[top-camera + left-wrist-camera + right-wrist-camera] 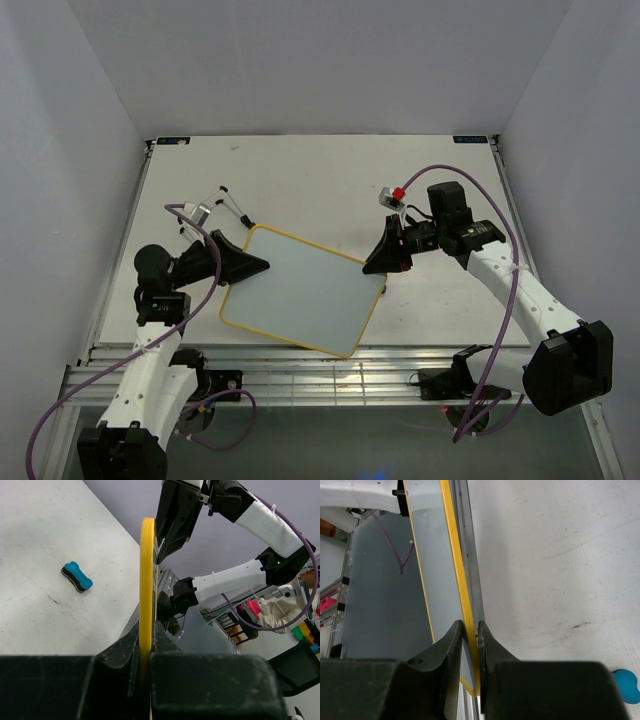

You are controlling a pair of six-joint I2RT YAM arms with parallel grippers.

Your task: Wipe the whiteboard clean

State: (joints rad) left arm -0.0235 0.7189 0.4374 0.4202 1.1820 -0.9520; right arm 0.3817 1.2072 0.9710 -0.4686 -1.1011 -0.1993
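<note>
Both grippers were closed on the whiteboard (300,290). My left gripper (262,265) pinched the yellow rim near the middle of its left side, and my right gripper (368,266) pinched the rim on the opposite edge. The board sat skewed over the near-middle of the worktop (320,180). Both wrist views showed it edge-on with worktop visible past one face, so my read was that it was carried roughly level between the arms, not lying flat. Likely reason for the two-sided pinch: it's a thin rigid panel, and one grip would let it swing. The blue eraser (77,576) lay on the worktop, apart from the board. It was mostly hidden from overhead, which fits it being underneath. Neither gripper had it, so I judged wiping not yet begun. Writing: none I could read. The upper face looked blank from overhead, and the lower face wasn't visible, so I couldn't say whether it had marks. The small blue tags (172,141) at the worktop's far corners were too small to read.
</note>
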